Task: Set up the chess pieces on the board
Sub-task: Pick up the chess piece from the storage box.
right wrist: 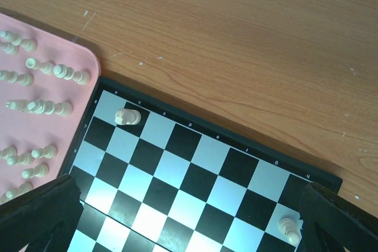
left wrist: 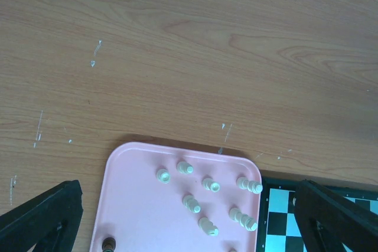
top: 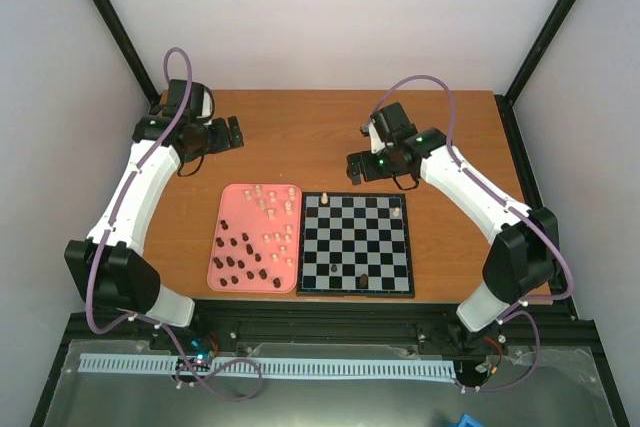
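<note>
The chess pieces [top: 247,243] lie mostly on the pink tray [top: 228,205], which sits just beside the left edge of the board [top: 372,247]. Both are at the near edge of the table [top: 300,137].

Only the top view shows the whole arrangement. On the tray the dark pieces [top: 235,264] gather in the near left part and the cream pieces [top: 272,212] in the far and right part. On the board there are two dark pieces in the near rows and two cream pieces near the far edge. The two dark ones on the board appear in no wrist view.

The right wrist view gives the cream ones on the board more clearly. One cream piece [right wrist: 127,116] is on the far row near the left corner (it stands upright). The other cream piece [right wrist: 288,228] is close to the far right corner.

The left wrist view shows the far end of the tray with several cream pieces, small peg-like figures with round heads, and the far left corner of the board.

The left pincer [top: 233,133] hangs over bare table beyond the tray. The right pincer [top: 357,168] hangs just beyond the far edge of the board. In each wrist view the fingers [left wrist: 44,216] stand at the two lower corners, wide apart, with nothing held between them. Both pincers are released.
</note>
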You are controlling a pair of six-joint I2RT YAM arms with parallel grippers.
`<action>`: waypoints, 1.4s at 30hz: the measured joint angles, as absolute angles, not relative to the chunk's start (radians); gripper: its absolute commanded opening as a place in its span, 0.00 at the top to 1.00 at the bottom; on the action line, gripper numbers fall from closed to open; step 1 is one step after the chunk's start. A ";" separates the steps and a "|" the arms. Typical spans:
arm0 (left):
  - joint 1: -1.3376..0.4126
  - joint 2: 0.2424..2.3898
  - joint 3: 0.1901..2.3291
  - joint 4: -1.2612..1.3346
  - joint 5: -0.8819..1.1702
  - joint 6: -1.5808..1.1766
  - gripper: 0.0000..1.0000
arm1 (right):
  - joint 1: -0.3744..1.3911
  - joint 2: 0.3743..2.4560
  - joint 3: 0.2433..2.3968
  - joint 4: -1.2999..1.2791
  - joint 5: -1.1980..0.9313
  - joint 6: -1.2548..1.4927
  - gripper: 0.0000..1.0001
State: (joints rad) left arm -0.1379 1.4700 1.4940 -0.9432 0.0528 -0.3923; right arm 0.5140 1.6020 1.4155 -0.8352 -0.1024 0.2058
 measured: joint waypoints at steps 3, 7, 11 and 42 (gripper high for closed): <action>-0.139 1.470 1.494 -0.943 0.052 -0.392 0.00 | 0.514 1.605 1.419 -0.835 -0.092 0.206 0.00; -0.140 1.470 1.494 -0.943 0.052 -0.392 0.00 | 0.514 1.605 1.419 -0.834 -0.086 0.206 0.00; -0.140 1.470 1.495 -0.943 0.052 -0.392 0.00 | 0.514 1.605 1.419 -0.831 -0.078 0.206 0.00; -0.318 1.622 1.453 -0.985 0.038 -0.333 0.43 | 0.396 1.692 1.430 -0.838 -0.087 0.215 0.04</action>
